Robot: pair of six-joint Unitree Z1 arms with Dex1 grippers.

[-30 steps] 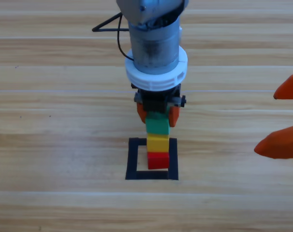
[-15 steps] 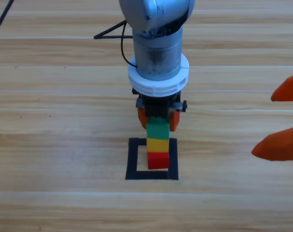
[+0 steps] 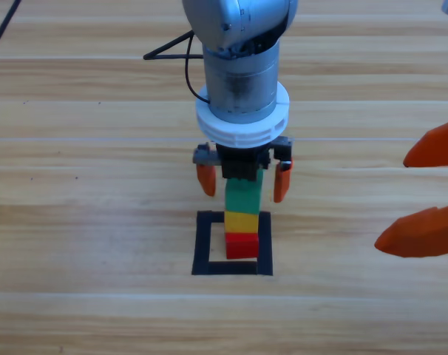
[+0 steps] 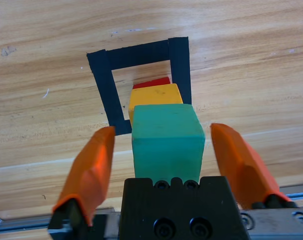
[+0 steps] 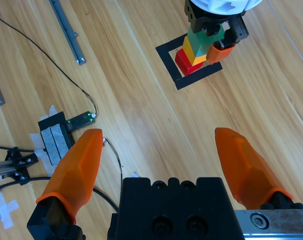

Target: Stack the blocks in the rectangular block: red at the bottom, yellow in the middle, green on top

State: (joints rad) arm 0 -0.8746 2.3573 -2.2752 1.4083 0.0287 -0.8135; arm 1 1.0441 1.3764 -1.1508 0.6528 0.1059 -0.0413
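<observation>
The green cube [image 3: 244,195] tops the yellow [image 3: 241,221] and the red [image 3: 242,245] inside the black tape frame [image 3: 202,244], toward its right side. The left gripper [image 3: 243,181] straddles the green cube with jaws spread, a clear gap on each side. Its black body hides the cube's top. The right gripper [image 3: 423,192] waits open at the right edge, partly cut off.

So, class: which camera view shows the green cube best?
The left wrist view: the green cube fills the middle, between the open left gripper fingers. The high view shows it partly under the arm; the right wrist view shows it small and far off.
</observation>
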